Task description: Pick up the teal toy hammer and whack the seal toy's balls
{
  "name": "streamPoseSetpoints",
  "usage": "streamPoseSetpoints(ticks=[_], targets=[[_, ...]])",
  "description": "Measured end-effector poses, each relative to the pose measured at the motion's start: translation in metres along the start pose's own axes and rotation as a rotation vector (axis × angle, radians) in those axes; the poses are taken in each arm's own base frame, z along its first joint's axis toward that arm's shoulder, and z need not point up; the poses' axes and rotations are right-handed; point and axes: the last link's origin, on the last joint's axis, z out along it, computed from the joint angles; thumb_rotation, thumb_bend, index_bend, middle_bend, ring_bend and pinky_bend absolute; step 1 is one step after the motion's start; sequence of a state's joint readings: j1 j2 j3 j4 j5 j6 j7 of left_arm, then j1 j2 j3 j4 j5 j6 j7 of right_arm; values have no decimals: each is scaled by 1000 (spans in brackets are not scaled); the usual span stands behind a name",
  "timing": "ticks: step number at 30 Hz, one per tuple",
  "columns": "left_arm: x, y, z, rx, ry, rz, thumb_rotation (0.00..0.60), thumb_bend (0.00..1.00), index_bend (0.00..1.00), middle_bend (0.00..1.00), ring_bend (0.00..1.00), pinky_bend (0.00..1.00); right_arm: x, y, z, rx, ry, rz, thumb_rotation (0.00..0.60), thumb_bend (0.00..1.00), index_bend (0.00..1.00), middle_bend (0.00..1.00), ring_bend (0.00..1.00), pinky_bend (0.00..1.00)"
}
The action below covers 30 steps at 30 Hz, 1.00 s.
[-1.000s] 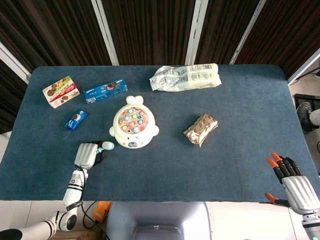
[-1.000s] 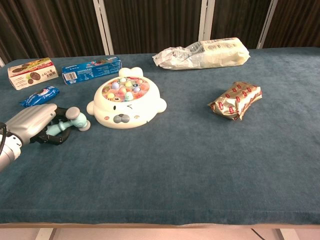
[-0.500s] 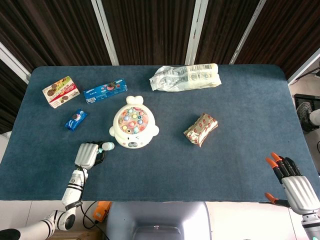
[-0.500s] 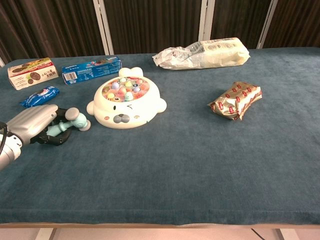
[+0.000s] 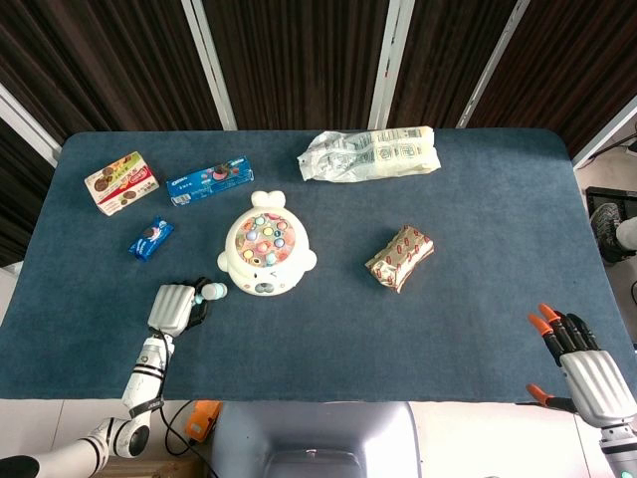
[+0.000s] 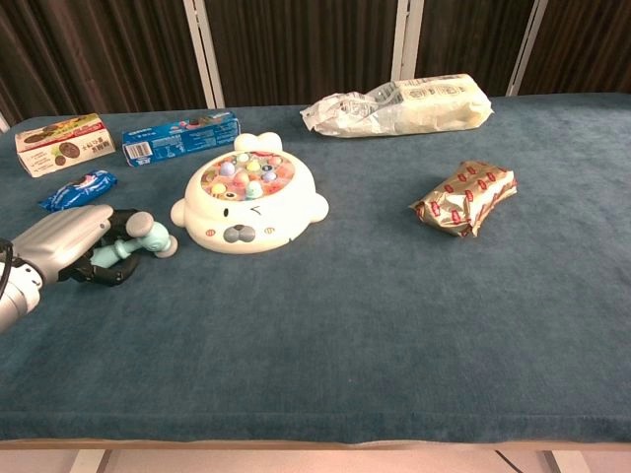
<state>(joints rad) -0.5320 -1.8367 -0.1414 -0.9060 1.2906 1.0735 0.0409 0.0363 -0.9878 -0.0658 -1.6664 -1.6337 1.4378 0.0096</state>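
The left hand sits low at the left edge of the chest view, its silver back turned up and its dark fingers curled around the handle of the teal hammer. The handle runs through the curl of the fingers, and the hammer's head sticks out past them toward the right, resting at table level just beside the seal toy without touching it. In the head view the same hand lies in the lower left of the frame, with the hammer head showing as a pale knob just left of the seal toy.

The seal toy stands left of center on the blue table, its round top filled with small colored balls.

The right hand shows only in the head view, in the lower right corner over the table edge, holding nothing, its orange-tipped fingers spread apart.

Along the far side of the table lie a long clear bag, a blue cookie box and a white snack box. A small blue packet lies in front of the 2 boxes, and a red-patterned wrapper lies right of the seal toy, well apart from it.
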Motion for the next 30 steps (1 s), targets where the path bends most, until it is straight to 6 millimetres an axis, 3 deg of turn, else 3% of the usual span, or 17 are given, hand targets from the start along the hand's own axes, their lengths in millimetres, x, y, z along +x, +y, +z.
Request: streamPoseSetpoints(ticks=[4, 15, 19, 26, 30], targets=[[3, 0, 0, -3, 12, -4, 598, 387, 247, 273, 210, 296, 0, 0, 0, 0, 0, 0, 600, 299, 0, 0, 0, 0], [7, 0, 1, -4, 17, -19, 593, 383, 231, 266, 204, 280, 0, 0, 0, 1, -1, -1, 600, 299, 0, 0, 0, 0], [8, 1, 2, -2, -2, -52, 545, 384, 231, 265, 205, 279, -1, 0, 0, 1, -1, -2, 600, 299, 0, 0, 0, 0], [13, 7, 3, 8, -89, -188, 522, 383, 248, 286, 220, 281, 0, 0, 0, 0, 2, -2, 600, 299, 0, 0, 0, 0], [19, 9, 3, 19, -145, -252, 462, 383, 257, 290, 222, 282, -1, 0, 0, 1, -2, -4, 600, 299, 0, 0, 0, 0]])
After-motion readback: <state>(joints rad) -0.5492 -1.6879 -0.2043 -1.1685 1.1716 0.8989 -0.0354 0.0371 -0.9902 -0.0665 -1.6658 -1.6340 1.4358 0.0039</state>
